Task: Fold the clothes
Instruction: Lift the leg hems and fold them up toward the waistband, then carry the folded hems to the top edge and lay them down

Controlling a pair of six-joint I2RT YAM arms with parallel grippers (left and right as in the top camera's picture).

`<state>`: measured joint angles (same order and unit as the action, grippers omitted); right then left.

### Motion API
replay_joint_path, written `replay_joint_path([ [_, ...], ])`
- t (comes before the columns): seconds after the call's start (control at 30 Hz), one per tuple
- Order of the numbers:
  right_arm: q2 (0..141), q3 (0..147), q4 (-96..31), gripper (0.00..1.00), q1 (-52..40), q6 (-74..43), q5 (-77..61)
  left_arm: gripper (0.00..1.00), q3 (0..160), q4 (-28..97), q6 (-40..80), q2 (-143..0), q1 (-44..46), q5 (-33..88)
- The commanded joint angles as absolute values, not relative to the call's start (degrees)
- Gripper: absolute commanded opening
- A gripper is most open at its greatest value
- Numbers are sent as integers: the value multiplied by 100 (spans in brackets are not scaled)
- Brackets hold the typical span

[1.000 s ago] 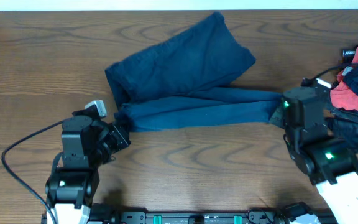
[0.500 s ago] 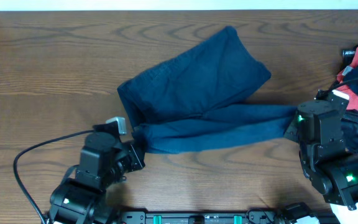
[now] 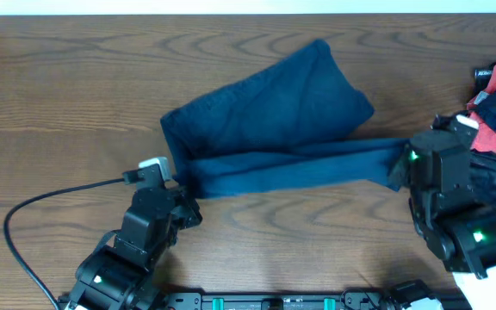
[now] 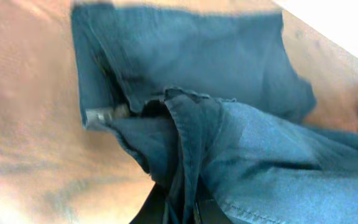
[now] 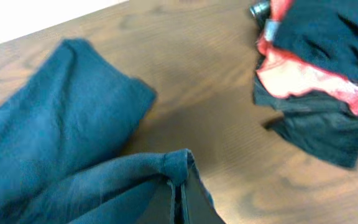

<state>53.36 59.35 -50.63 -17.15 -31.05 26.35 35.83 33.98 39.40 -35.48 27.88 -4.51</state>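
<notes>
Navy shorts (image 3: 274,112) stretch between left gripper (image 3: 186,195) and right gripper (image 3: 399,168), both clamped on them.

Your left gripper (image 3: 186,203) now sits farther to its right than a second ago. Both it and your right gripper (image 3: 397,164) pull back toward their bases, then ease slightly forward. The shorts (image 3: 265,108) travel right with them. Their edge between your two grippers, slanted and slack half a second ago, now runs straighter and tauter.
</notes>
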Motion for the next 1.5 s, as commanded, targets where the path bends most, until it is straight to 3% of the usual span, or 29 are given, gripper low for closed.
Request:
replay_joint_path([
  [0.0,5743,6066,-4665,2,-1656,-2716,2786,6,3739,3203,3972,-3669,2768,-1664],
  [0.37,6938,6169,-3632,1,-1653,-2176,2397,6,3739,2405,3820,-4668,2768,-2392],
  [0.77,7129,6447,-2845,1,-1649,-1363,2115,6,3739,1350,3509,-5238,2766,-2729],
  [0.97,7437,6447,-2849,1,-1651,-1365,2023,6,3739,1175,3326,-5583,2751,-3417],
  [1.3,8270,6700,-2998,1,-1651,-1474,1721,6,3739,714,3277,-6165,2471,-3411],
  [1.47,8617,7284,-3667,1,-1649,-1544,1616,6,3739,692,3197,-6359,2368,-3345],
])
